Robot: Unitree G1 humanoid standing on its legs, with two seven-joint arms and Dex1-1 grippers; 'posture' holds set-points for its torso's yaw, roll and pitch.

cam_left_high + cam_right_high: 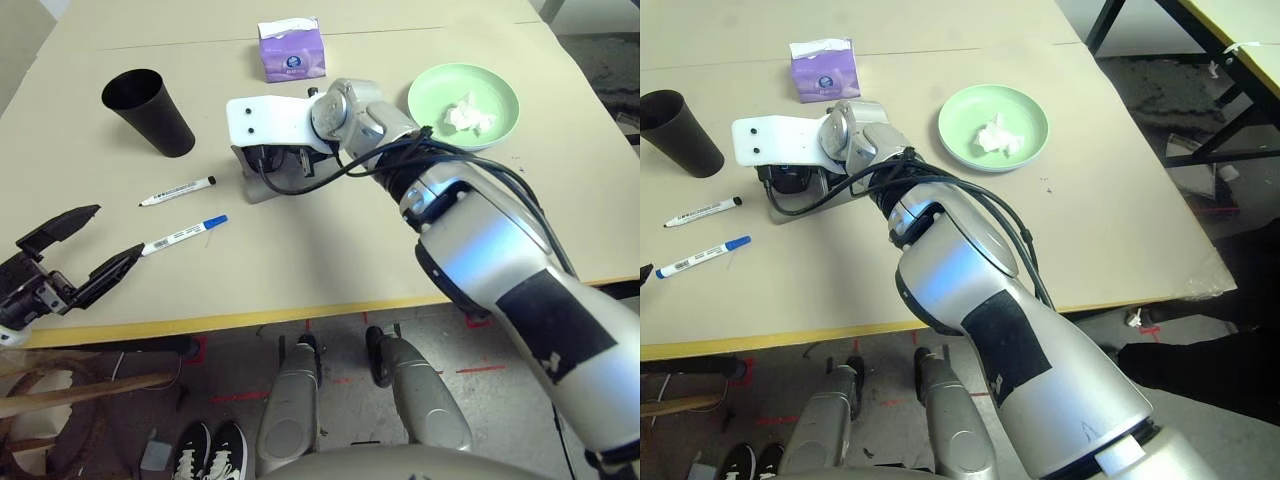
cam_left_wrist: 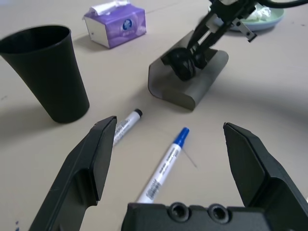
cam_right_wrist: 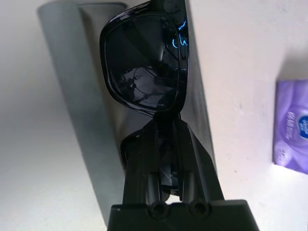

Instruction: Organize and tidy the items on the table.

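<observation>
**Black sunglasses poised over the open case**

Black sunglasses [image 3: 147,62] hung in the right gripper [image 3: 161,139], its jaws clamped on the frame, directly over the open grey glasses case [image 2: 190,77]. Left of the case lay the black-capped marker [image 1: 178,191] and the blue-capped marker [image 1: 186,233]; beyond those stood the black cup [image 1: 150,110]. Behind the case sat the purple tissue box [image 1: 291,50], and to its right the green plate [image 1: 500,100] held the crumpled tissue [image 1: 468,116]. The left gripper [image 2: 168,149] hovered near the markers, jaws wide apart.

A tilted release could leave the glasses straddling the case's edge and sliding onto the surface [image 1: 330,270], or nudge the light case away.
</observation>
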